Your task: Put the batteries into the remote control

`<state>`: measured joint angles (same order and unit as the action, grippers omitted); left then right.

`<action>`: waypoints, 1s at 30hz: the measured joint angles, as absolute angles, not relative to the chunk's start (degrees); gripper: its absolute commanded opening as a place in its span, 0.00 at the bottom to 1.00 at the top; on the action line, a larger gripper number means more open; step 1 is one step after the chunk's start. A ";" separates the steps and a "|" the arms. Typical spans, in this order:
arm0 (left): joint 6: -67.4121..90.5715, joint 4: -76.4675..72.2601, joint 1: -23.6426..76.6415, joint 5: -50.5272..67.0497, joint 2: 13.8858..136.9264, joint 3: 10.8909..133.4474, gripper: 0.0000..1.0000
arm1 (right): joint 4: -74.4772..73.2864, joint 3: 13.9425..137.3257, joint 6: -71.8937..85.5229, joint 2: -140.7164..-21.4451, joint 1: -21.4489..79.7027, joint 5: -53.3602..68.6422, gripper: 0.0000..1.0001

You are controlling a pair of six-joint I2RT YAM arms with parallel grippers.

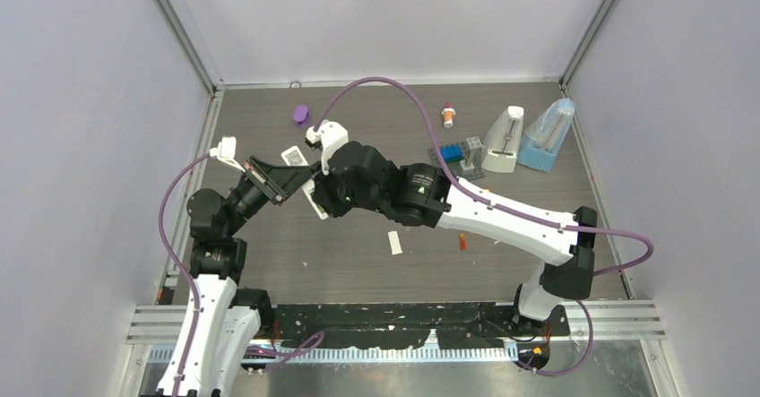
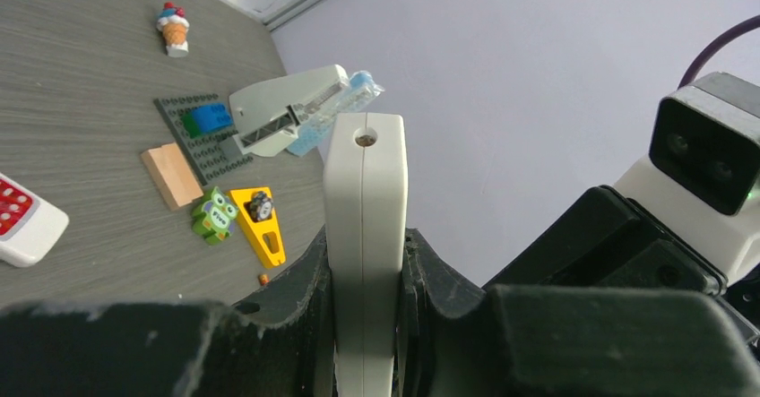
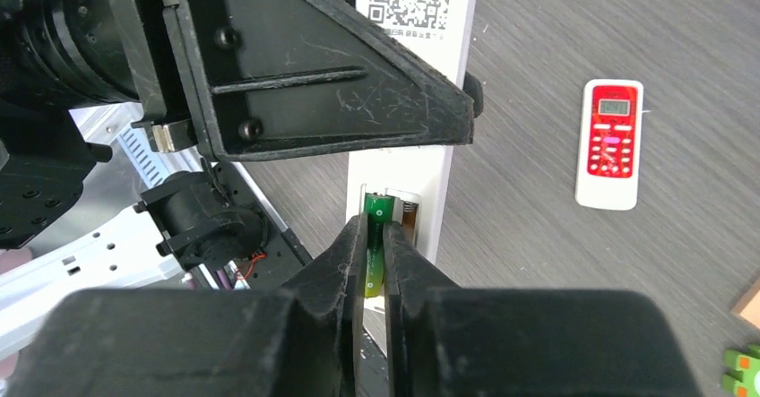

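My left gripper [image 2: 363, 267] is shut on a white remote control [image 2: 363, 191] and holds it edge-on above the table; it also shows in the top view [image 1: 309, 198]. In the right wrist view the remote's [image 3: 448, 159] back faces me, with its battery compartment [image 3: 405, 213] open. My right gripper [image 3: 376, 236] is shut on a green battery [image 3: 375, 249], whose tip lies in the compartment's left slot. A small red-orange battery [image 1: 462, 241] lies on the table. The purple and dark batteries are not in view.
A red-faced remote [image 3: 610, 143] lies on the table beyond the grippers. A white cover strip [image 1: 394, 242] lies mid-table. At the back right are an ice-cream toy [image 1: 447, 115], a brick plate [image 1: 455, 155], a white stapler-like tool [image 1: 505, 139] and a blue box [image 1: 548, 133]. A purple object [image 1: 300, 113] lies at the back.
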<state>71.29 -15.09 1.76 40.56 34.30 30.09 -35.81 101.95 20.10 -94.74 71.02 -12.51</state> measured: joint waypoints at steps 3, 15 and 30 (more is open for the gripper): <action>69.56 -13.23 1.76 40.03 34.26 30.20 0.00 | -33.80 99.74 21.61 -94.30 69.80 -10.33 0.10; 65.32 -7.14 1.87 38.59 34.46 31.29 0.00 | -30.70 96.38 24.18 -94.13 68.20 -6.48 0.44; 48.97 14.39 11.62 22.94 52.80 33.78 0.00 | -25.34 74.85 30.59 -91.85 64.71 -10.02 0.50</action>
<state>48.97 14.39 11.62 22.94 52.80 33.78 -25.34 74.85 30.59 -91.85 64.71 -10.02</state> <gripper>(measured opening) 0.245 0.508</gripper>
